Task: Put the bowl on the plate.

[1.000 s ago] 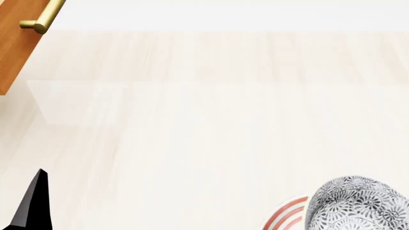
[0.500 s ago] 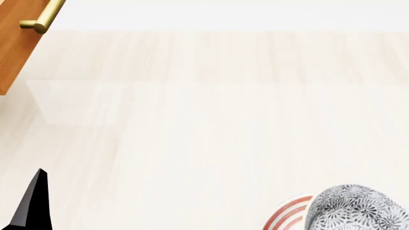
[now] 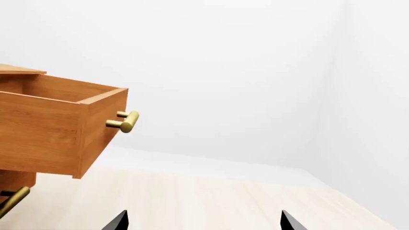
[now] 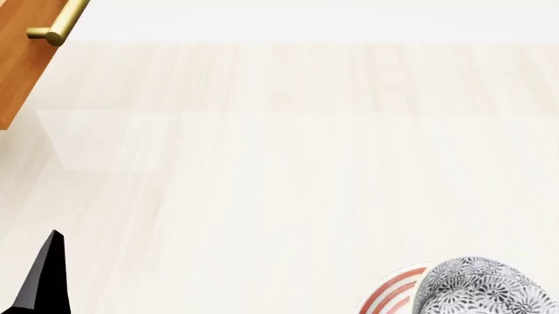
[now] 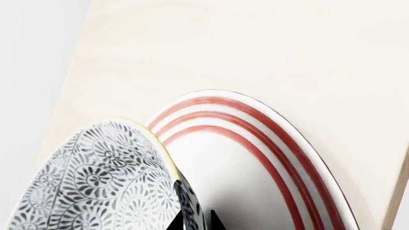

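Observation:
The bowl (image 4: 483, 288), white with a fine grey-black floral pattern, shows at the bottom right of the head view, over the plate (image 4: 389, 294) with red rings on its rim. In the right wrist view the bowl (image 5: 102, 182) hangs tilted above the plate (image 5: 255, 158), and my right gripper (image 5: 195, 221) is shut on the bowl's rim, one fingertip on each side of the wall. My left gripper (image 3: 201, 221) is open with nothing between its fingertips; one dark finger (image 4: 44, 278) shows at the head view's lower left.
A pale wood tabletop (image 4: 288, 163) fills the head view. An open wooden drawer (image 3: 57, 129) with a brass handle (image 3: 124, 121) juts out at the table's left, also seen as the drawer (image 4: 22, 52) in the head view's corner.
The bowl has sunk lower in the head view, down toward the plate, over the last second. The left arm has not moved.

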You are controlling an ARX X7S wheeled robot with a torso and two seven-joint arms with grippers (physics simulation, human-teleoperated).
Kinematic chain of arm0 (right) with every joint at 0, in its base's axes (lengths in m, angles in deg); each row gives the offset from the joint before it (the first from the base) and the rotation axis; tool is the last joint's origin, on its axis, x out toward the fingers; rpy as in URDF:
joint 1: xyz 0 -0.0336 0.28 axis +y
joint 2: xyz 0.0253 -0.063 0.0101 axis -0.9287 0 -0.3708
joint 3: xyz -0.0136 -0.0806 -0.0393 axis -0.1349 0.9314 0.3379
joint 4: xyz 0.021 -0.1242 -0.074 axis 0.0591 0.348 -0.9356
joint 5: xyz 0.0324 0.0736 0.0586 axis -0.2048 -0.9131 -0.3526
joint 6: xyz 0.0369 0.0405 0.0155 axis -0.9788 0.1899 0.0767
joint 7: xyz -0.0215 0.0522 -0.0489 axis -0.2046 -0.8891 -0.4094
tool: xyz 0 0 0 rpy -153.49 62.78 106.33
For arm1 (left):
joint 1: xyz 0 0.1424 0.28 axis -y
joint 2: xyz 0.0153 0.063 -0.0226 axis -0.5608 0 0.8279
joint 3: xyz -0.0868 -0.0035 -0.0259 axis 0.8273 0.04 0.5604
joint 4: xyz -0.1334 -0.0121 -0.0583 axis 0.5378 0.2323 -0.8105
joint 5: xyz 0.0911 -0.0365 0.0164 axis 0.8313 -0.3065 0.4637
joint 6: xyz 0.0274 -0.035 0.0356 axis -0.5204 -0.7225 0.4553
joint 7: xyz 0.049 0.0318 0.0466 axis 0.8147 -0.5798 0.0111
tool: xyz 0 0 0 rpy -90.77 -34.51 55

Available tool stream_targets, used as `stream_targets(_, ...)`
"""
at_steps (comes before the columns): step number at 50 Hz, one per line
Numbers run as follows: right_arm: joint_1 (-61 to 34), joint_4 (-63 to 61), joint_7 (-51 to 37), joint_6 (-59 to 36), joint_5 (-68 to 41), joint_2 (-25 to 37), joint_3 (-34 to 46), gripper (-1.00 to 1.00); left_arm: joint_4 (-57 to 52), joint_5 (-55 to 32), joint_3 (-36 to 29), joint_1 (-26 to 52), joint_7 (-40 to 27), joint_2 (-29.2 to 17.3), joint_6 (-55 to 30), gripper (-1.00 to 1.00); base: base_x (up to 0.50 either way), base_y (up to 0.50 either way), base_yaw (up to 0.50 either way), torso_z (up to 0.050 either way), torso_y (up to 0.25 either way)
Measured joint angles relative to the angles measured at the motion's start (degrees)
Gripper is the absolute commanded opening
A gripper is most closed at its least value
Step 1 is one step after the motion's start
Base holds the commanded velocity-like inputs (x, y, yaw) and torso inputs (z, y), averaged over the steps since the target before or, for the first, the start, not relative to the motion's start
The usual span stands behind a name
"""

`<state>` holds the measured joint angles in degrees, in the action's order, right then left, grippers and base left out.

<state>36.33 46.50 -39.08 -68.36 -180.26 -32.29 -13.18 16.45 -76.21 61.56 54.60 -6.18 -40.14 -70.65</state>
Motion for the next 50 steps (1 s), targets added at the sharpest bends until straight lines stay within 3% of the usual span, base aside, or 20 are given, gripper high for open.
stream_targets(23,-0.73,1.17,0.52,-0.43,0.25,-0.44,0.41,-1.0,0.09,-0.01,-0.43,0.28,-0.28,-0.21,0.13,1.0,0.0,0.0,0.0,0.0,0.0)
stream_targets(24,-0.75,1.2,0.58,-0.44,0.27,-0.46,0.42,1.0,0.07,-0.02,-0.45,0.29,-0.3,-0.23,0.13,1.0,0.0,0.0,0.0,0.0,0.0)
stream_targets(50,-1.19,1.25,2.64,-0.97,0.33,-1.04,0.01,1.0,0.04,-0.22,-0.69,0.26,-0.58,-0.58,0.58,1.0,0.0,0.0,0.0,0.0,0.0)
